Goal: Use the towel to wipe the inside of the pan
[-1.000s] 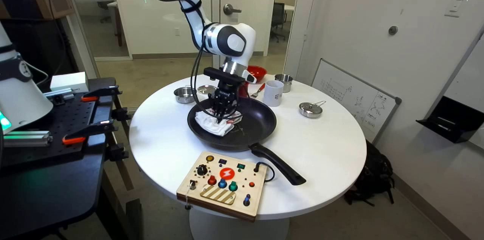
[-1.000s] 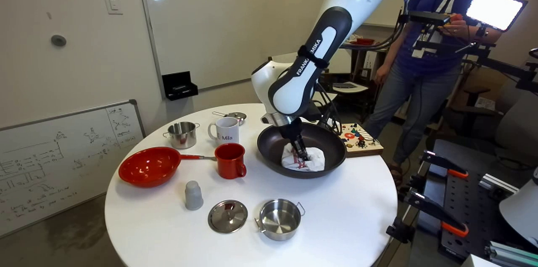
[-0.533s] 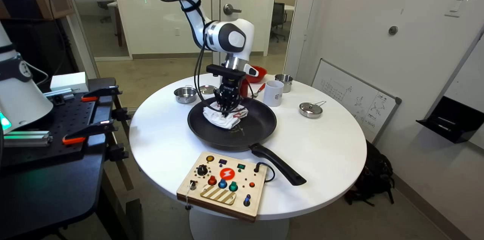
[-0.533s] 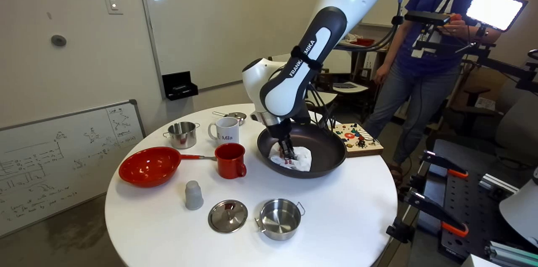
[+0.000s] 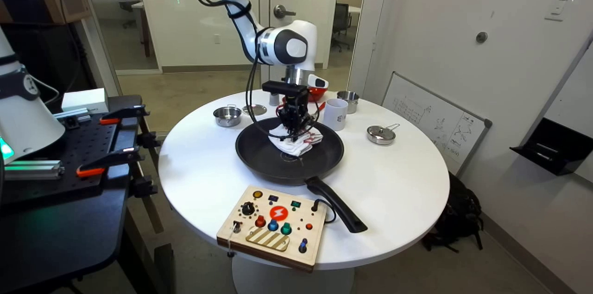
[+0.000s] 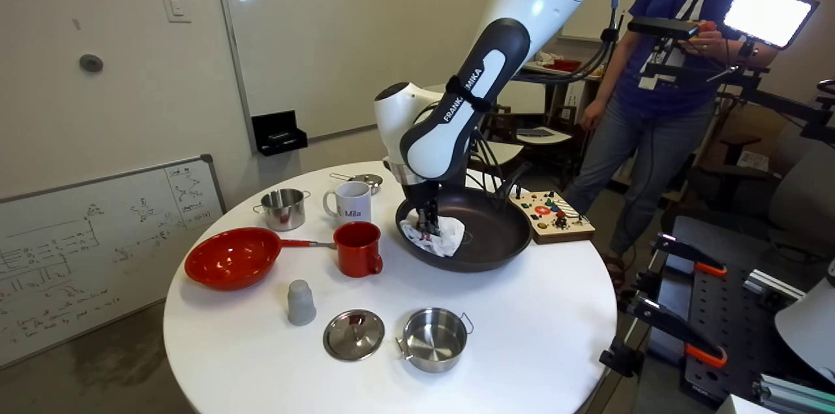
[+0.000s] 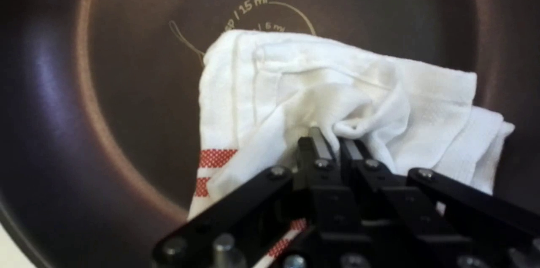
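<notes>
One folded towel (image 7: 337,90) lay inside the pan (image 6: 499,238), on the side toward the red mug (image 6: 355,254). The hand (image 7: 331,139) was nearly closed, pinching the towel's bunched middle. Grasping and placement were complete; wiping appeared in progress. I could not confirm coverage; the opposite side likely required passes.

White towel (image 7: 337,95), bunched — in black pan (image 6: 494,233)
</notes>
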